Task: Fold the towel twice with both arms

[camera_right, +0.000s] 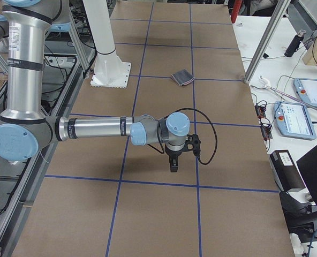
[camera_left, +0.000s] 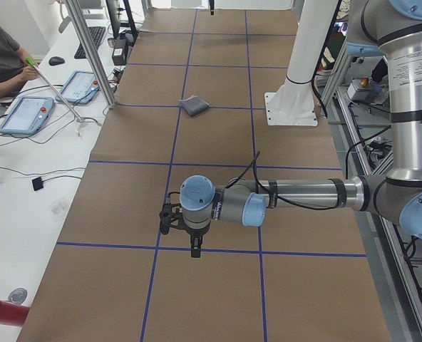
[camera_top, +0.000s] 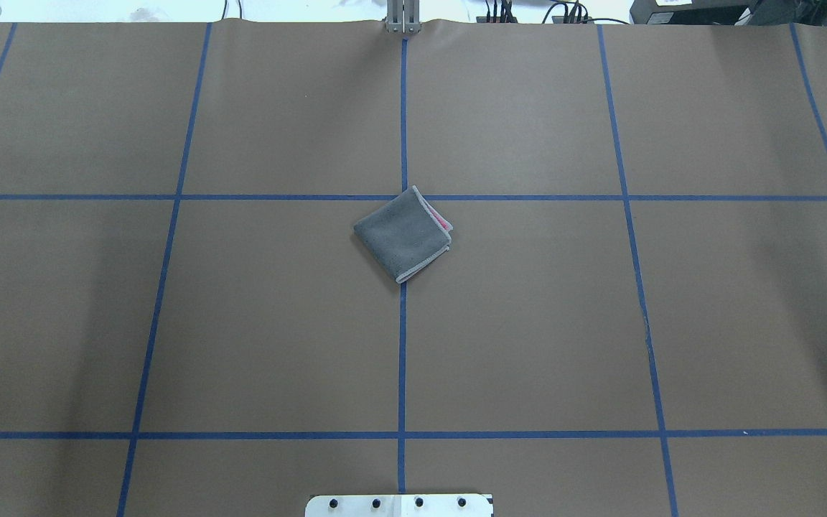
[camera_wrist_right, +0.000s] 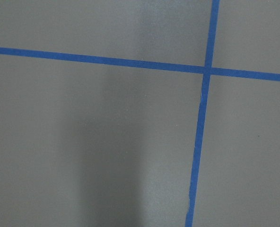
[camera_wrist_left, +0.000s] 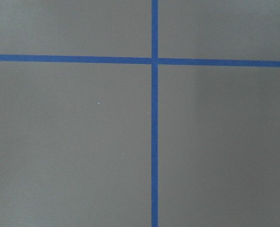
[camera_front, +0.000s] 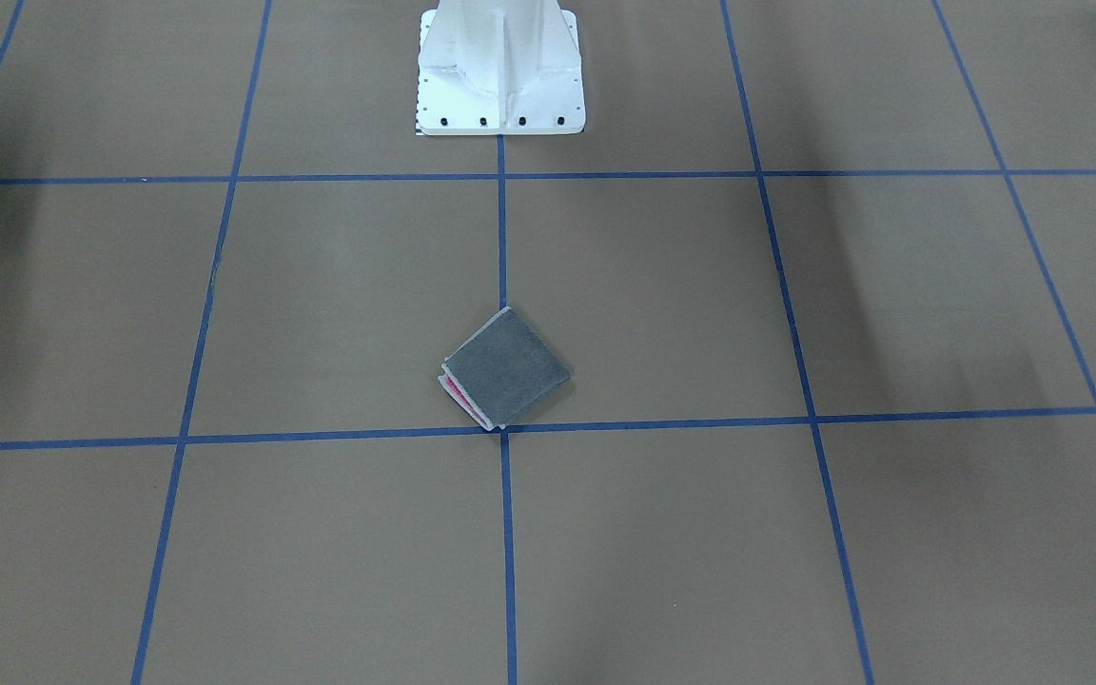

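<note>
The towel lies flat on the brown table as a small folded square, dark grey face up, with pink showing at one layered edge. It also shows in the overhead view and, small, in both side views. My left gripper hangs over the table far from the towel, towards the table's left end, fingers pointing down. My right gripper hangs likewise towards the right end. I cannot tell whether either is open or shut. Both wrist views show only brown table and blue tape.
The white pedestal base stands at the robot's side of the table. Blue tape lines divide the table into squares. A side desk with tablets and a seated person runs along the far side, with metal posts.
</note>
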Motion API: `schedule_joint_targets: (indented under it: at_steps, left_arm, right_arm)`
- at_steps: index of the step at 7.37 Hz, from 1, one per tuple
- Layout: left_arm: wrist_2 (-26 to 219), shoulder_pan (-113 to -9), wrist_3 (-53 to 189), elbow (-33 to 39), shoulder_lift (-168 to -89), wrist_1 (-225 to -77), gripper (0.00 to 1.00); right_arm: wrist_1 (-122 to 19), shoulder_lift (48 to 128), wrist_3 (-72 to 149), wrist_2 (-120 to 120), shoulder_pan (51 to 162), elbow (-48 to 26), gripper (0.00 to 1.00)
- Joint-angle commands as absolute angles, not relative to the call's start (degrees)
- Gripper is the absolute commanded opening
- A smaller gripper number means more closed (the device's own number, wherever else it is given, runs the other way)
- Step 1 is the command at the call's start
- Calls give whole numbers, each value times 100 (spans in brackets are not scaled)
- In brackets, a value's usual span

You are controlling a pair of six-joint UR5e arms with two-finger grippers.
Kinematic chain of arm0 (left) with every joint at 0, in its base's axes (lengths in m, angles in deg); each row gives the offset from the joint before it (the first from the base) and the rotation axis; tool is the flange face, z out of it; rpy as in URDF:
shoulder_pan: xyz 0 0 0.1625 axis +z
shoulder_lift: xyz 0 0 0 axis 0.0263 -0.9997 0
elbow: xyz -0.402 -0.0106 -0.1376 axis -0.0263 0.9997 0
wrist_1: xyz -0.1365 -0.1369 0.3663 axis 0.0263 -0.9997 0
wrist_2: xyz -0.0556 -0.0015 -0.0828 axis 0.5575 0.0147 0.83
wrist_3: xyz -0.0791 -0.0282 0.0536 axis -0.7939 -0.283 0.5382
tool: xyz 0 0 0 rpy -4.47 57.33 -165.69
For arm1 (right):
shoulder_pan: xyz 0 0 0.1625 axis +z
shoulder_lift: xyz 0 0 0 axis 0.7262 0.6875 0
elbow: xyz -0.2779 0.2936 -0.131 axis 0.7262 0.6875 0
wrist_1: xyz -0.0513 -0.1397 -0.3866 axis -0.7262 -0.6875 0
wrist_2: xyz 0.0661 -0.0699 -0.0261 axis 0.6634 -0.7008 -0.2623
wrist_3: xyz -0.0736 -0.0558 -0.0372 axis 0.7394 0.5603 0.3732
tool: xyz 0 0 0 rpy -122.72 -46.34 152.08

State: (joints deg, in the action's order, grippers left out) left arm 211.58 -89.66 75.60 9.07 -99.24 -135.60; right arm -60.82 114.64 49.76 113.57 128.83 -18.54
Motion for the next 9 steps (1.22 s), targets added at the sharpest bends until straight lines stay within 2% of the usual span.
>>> schedule_joint_targets:
  at_steps: [1,9]
  left_arm:
    - [21156,-8966,7549,915,-9931,-13564,100]
    - [21174,-8966,7549,1047,-9940,-13564,100]
  right_arm:
    - [-6078,11438,4930,11321,12875,-1845,100]
    - [-6078,11455,4938,11207,12875,-1827,100]
